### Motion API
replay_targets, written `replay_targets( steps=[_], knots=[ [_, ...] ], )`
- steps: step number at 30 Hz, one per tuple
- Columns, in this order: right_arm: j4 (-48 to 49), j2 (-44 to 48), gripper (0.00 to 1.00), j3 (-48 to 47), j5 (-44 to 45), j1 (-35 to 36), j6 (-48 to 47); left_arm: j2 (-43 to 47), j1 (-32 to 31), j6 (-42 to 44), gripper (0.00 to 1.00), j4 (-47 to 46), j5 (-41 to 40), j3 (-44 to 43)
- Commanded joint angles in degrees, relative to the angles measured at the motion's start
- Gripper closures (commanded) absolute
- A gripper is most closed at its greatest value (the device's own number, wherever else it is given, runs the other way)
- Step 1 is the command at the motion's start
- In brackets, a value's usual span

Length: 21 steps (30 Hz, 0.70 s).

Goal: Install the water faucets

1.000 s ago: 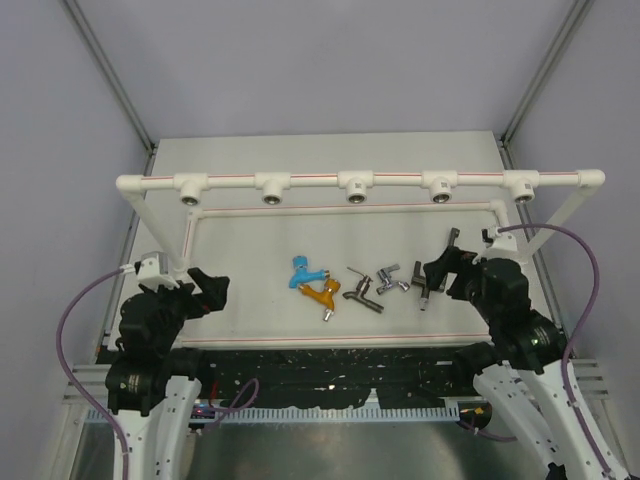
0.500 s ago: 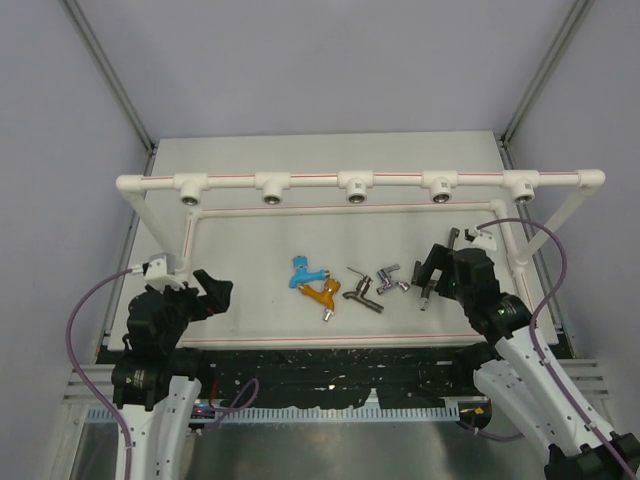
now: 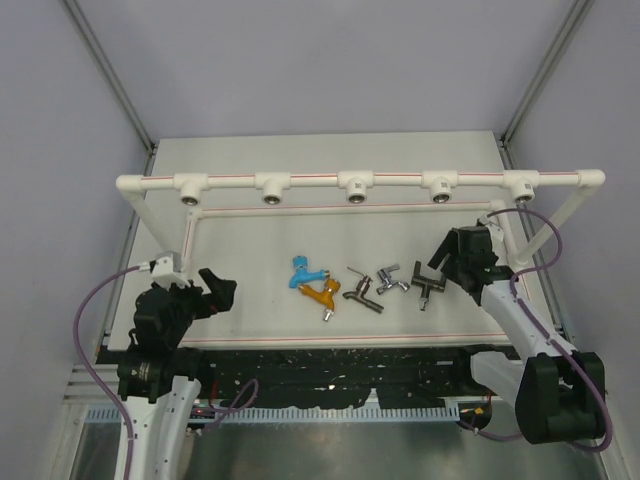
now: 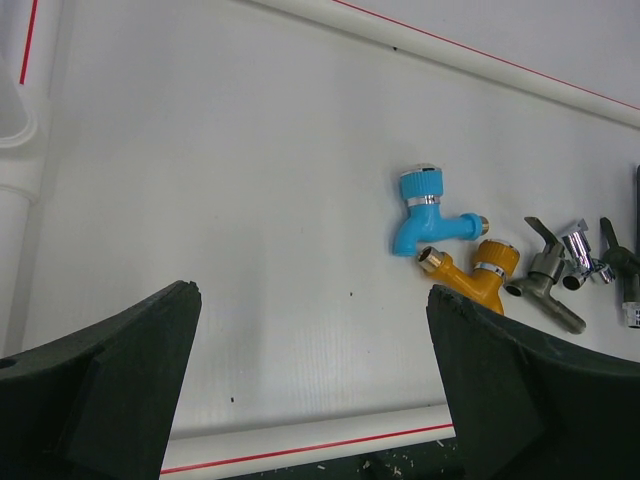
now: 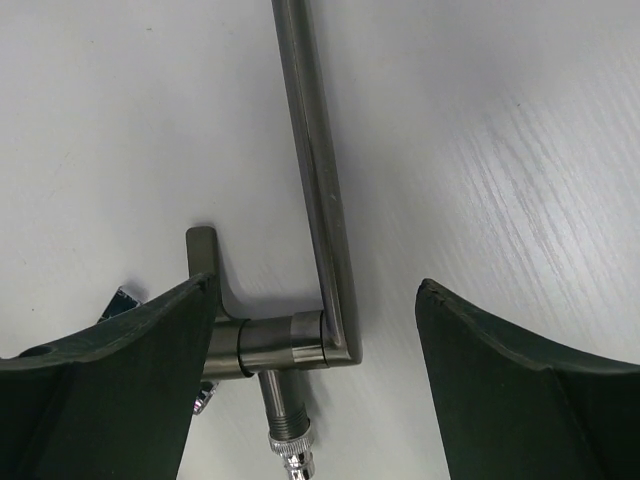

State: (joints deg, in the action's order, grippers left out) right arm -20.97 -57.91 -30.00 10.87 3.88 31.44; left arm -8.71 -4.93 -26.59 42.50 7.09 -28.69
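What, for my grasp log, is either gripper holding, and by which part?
Nothing is held. The right gripper stands open astride the dark-grey faucet; the left gripper hangs open.

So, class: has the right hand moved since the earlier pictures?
Yes. The right hand has dropped toward the table and turned, and hangs over the long-armed dark-grey faucet.

Bright, even diffuse light, faint soft shadows, overhead view sharp, wrist views slightly soft
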Motion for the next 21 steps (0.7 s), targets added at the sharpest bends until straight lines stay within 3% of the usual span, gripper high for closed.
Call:
replay_targets(
  steps=[1, 11, 16, 21],
  knots=[
    [6.3, -3.0, 0.18, -1.3, 1.2, -0.8, 2.5, -0.8, -0.3, 0.4, 0.00, -3.9, 1.1, 0.3],
    [9.5, -10.6, 0.21, -1.6, 4.5, -0.8, 4.4, -2.7, -0.3, 0.4, 0.00, -4.2, 1.6, 0.2],
    [8.6, -13.7, 0.43, -2.0, 5.2, -0.8, 4.5, -4.6, -0.3, 0.4, 0.00, -4.3, 2.8, -0.1],
    [8.0, -16.1, 0.56, -3.0, 4.5, -0.5, 3.7, -6.9, -0.3, 0.2, 0.00, -3.9, 4.9, -0.8]
  ],
)
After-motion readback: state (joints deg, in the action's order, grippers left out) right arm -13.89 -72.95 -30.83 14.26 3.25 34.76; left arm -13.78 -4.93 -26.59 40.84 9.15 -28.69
